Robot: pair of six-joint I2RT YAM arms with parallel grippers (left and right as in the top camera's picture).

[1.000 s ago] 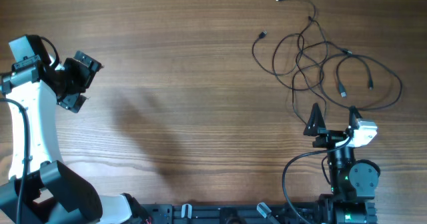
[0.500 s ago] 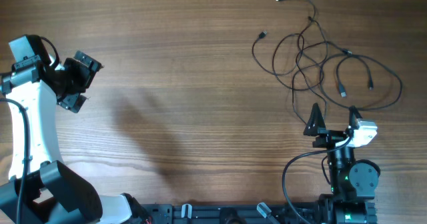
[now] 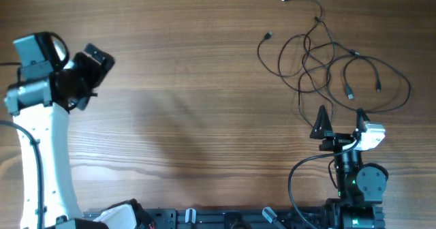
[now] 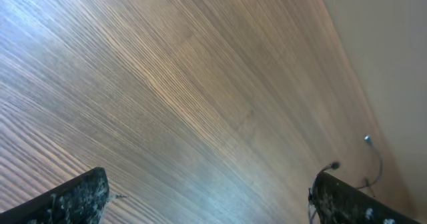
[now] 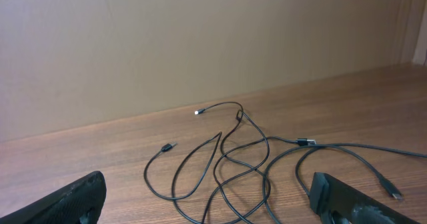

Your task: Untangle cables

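Observation:
The cables [image 3: 327,58] are thin black wires with small plug ends, lying in loose overlapping loops at the far right of the wooden table. They also show in the right wrist view [image 5: 253,164]. My right gripper [image 3: 339,122] is open and empty, just in front of the tangle, touching nothing; in its own view its fingertips [image 5: 213,201] frame the loops. My left gripper [image 3: 95,65] is open and empty at the far left, well away from the cables. In the left wrist view [image 4: 207,197] only two plug ends [image 4: 367,139] show at the far right.
The wooden table [image 3: 191,86] fills the view. The right arm's wrist [image 3: 357,181] with its thin black wiring shows at the front right edge. The left arm [image 3: 41,140] runs along the left edge. A beige wall [image 5: 200,44] rises behind the table.
My left arm has swung a little to the right and its gripper has turned and risen. The right arm and the cables have not moved.

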